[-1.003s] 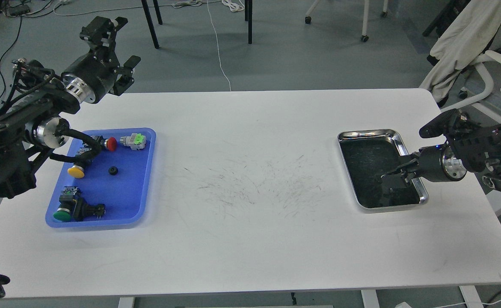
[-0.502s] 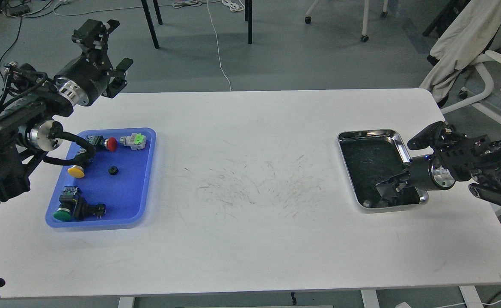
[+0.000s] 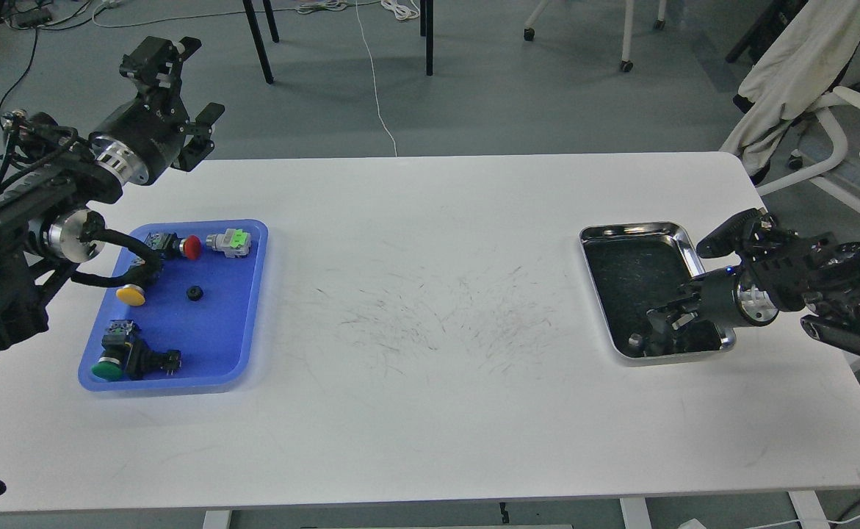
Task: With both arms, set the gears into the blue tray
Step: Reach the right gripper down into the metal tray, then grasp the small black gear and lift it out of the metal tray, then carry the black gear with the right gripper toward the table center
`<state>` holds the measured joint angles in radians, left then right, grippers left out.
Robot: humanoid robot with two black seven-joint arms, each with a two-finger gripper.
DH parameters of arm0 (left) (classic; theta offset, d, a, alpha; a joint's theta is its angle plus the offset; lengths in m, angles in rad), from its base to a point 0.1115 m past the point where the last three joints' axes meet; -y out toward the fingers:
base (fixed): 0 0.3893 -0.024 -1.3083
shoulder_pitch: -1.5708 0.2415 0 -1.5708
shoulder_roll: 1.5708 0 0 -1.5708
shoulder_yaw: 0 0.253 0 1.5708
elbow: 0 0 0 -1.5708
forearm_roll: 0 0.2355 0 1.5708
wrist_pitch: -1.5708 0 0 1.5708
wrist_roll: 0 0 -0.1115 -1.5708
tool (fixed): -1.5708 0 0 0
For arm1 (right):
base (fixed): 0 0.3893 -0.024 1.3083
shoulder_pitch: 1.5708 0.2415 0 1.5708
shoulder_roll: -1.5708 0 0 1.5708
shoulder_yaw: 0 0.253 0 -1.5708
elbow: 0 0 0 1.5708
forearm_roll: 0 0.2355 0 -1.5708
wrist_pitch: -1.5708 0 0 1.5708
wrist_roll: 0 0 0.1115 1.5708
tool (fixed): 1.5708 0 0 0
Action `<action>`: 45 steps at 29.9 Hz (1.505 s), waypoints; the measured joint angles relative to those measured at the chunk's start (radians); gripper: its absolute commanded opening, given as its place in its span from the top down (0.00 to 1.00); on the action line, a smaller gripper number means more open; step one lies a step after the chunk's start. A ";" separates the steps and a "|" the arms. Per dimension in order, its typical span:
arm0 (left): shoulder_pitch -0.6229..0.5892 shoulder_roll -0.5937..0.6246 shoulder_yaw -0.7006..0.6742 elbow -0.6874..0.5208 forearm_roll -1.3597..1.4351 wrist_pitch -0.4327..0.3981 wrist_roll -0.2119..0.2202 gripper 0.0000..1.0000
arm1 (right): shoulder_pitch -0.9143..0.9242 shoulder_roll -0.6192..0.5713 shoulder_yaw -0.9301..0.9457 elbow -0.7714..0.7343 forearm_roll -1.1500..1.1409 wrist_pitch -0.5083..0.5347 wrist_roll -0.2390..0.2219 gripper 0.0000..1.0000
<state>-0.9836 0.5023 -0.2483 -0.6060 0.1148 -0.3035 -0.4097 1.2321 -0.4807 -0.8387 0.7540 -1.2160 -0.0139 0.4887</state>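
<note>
A small round piece [image 3: 634,340], likely a gear, was seen just at nine o'clock from the right gripper [image 3: 663,321], whose finger state could not be told, inside the silver tray [image 3: 634,231].

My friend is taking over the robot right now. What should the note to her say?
Left gripper: open, empty, raised behind the table's far-left edge.
Right gripper: low in the silver tray, beside a small round piece that may be a gear; I cannot tell whether the fingers are open or holding anything.
Done: one gear lies in the blue tray, among the switches.
Left: check the piece in the silver tray and, if it is a gear, move it to the blue tray.
</note>
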 measured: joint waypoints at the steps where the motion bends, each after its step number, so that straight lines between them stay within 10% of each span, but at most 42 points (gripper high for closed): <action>1: 0.001 0.001 0.000 0.000 0.000 0.000 0.000 0.03 | 0.000 0.000 0.000 -0.001 -0.001 0.000 0.000 0.79; 6: 0.005 0.004 0.000 0.000 0.000 0.001 0.000 0.03 | -0.002 0.000 -0.001 -0.004 -0.003 0.001 0.000 0.98; 29: 0.008 0.045 0.000 -0.009 0.000 0.004 0.001 0.03 | 0.072 0.029 0.285 -0.060 0.000 -0.084 0.000 0.98; 45: 0.006 0.098 -0.001 -0.014 -0.012 0.001 0.002 0.03 | 0.106 0.306 0.507 0.000 -0.007 -0.234 0.000 0.98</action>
<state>-0.9776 0.6006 -0.2490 -0.6198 0.1030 -0.3023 -0.4080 1.3381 -0.1747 -0.3318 0.7542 -1.2229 -0.2483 0.4886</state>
